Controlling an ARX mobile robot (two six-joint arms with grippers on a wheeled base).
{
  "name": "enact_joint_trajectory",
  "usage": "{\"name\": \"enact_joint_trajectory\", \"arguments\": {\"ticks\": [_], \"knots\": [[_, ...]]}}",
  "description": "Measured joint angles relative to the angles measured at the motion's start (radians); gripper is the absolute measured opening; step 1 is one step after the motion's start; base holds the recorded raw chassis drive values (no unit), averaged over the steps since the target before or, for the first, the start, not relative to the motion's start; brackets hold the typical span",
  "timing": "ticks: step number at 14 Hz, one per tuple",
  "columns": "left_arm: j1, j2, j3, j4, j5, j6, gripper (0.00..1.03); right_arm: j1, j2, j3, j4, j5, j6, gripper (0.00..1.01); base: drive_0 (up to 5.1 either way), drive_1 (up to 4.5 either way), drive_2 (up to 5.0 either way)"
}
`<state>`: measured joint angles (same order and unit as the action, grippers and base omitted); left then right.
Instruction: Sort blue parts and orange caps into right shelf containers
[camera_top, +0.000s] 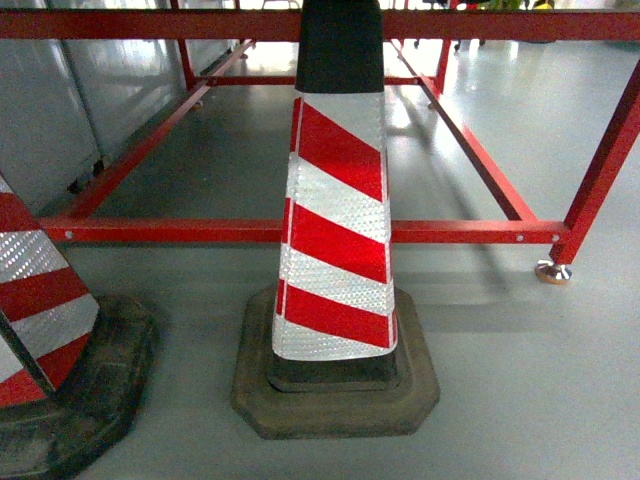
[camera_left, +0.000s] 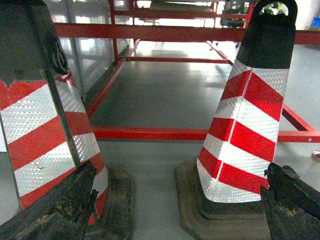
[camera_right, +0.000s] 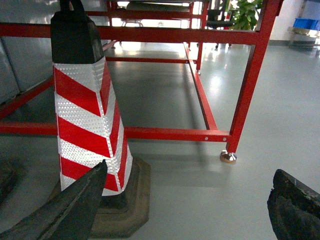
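No blue parts, orange caps or right shelf containers can be made out in any view. A small bright blue boxy shape (camera_right: 309, 22) shows far off at the top right of the right wrist view, too small to identify. My left gripper (camera_left: 181, 172) is open, its dark fingers (camera_left: 65, 205) spread wide with a striped cone and grey floor between them. Open too is my right gripper (camera_right: 190, 170), hanging over bare floor beside a cone. Neither gripper shows in the head view.
A red-and-white striped traffic cone (camera_top: 335, 250) on a dark rubber base stands straight ahead. A second cone (camera_top: 40, 290) is at the left edge. Behind them runs a low red steel frame (camera_top: 180, 231) with a metal foot (camera_top: 553, 270) at its right leg. Grey panels line the left.
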<state>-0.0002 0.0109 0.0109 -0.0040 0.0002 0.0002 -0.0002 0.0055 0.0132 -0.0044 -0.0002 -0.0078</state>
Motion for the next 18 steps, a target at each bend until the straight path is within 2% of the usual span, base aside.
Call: {"name": "enact_joint_trajectory", "arguments": {"ticks": [18], "knots": [[0.0, 0.0, 0.0, -0.001, 0.0, 0.0, 0.98, 0.0, 0.0, 0.0, 0.0, 0.0, 0.002, 0.98, 0.0, 0.0, 0.0]]}}
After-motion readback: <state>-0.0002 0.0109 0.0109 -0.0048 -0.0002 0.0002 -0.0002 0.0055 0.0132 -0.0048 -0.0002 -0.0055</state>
